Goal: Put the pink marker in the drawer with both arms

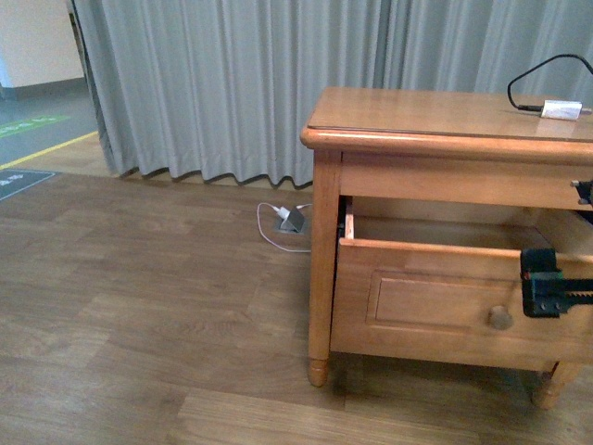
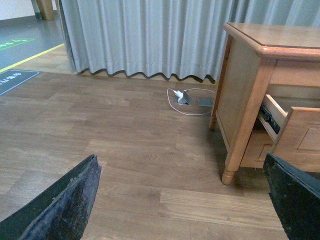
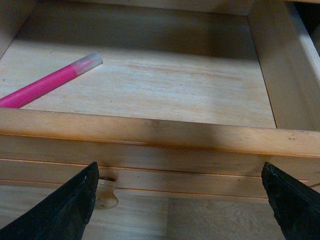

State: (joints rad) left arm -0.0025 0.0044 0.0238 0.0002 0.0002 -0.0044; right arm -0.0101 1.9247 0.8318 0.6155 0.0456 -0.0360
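- Found pink marker inside drawer; placement judged done.
- Standing open; shutting perhaps outstanding.
- Both wide, empty: right pincer over drawer front, left pincer well off.

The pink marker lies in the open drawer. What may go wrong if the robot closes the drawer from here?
1. The pink marker lies loose and slanted on the floor of the drawer; a hard push may make it roll.
2. The right gripper is open beside the knob, not on it; an off-centre push may skew the drawer.
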